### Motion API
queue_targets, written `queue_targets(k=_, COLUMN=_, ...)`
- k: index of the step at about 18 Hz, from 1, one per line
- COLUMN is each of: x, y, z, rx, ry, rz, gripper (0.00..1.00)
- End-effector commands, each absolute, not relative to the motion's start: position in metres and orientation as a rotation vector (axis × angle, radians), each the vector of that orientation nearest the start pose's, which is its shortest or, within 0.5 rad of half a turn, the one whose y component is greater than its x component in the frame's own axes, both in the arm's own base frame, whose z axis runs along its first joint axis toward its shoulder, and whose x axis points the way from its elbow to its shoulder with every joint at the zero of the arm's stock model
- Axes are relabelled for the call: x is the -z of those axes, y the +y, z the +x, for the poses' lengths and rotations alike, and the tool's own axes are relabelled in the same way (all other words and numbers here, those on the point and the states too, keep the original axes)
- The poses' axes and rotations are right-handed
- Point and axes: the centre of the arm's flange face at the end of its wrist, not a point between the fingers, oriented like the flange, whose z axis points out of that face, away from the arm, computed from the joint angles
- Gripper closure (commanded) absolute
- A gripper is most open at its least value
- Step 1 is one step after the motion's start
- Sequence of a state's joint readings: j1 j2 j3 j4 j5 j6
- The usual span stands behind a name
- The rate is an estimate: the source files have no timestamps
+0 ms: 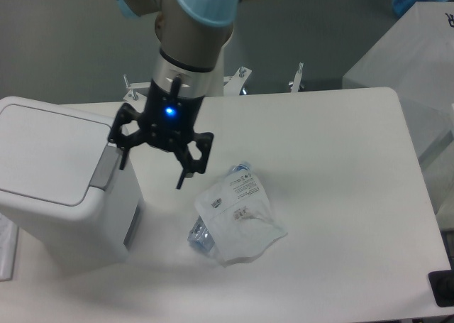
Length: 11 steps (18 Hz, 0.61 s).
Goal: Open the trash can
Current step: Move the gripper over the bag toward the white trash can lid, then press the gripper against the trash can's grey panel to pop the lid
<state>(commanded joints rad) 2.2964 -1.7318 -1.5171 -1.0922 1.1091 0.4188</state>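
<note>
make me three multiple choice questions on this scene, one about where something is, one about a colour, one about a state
1. Where is the crumpled clear-and-white plastic packet with printed text?
A. on the table, right of the bin in the picture
B. on the bin's lid
C. between the gripper's fingers

2. What colour is the push-button tab at the rim of the large white boxy plastic trash can?
A. red
B. grey
C. blue

3. What state is the trash can's flat lid in?
A. lifted upright
B. removed
C. shut flat

Answers: 1 A, it lies on the white table. 2 B, the tab is plain grey. 3 C, the lid lies flat, while the open black two-finger gripper is empty.
</note>
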Motion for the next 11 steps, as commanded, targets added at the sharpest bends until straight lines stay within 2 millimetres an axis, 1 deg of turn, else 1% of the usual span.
queue_targets(k=2, x=-0.484, y=0.557, z=-0.256, rx=0.258, ry=-0.284, rz=-2.574, gripper=0.0)
queue_targets(k=7, x=-0.479, y=0.559, z=-0.251, rx=0.259, ry=-0.27, rz=-2.58, gripper=0.0)
queue_targets(k=11, x=-0.476, y=0.559, z=-0.251, rx=0.261, ry=-0.272, rz=-2.584, gripper=0.0)
